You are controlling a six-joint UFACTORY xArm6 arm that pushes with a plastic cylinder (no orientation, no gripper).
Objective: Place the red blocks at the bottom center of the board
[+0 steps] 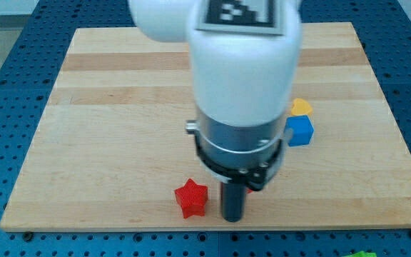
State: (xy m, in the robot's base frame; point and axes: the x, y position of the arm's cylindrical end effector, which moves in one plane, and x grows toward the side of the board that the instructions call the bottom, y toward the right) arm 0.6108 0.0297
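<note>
The big wooden board [120, 143] lies flat. The arm [245, 78] hangs over its middle. A blue cube [300, 131] touches a yellow block [302, 107] at the view's right. The red star block [191, 198] sits near the bottom center. The tip [232, 218] is a plain rod holding nothing, just right of the star.

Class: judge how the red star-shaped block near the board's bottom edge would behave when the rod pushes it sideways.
The red star-shaped block sits low and flat, so it would probably slide, not tip. Its points may make it rotate if my tip, just to its right, hits off-centre. It looks rigid.
</note>
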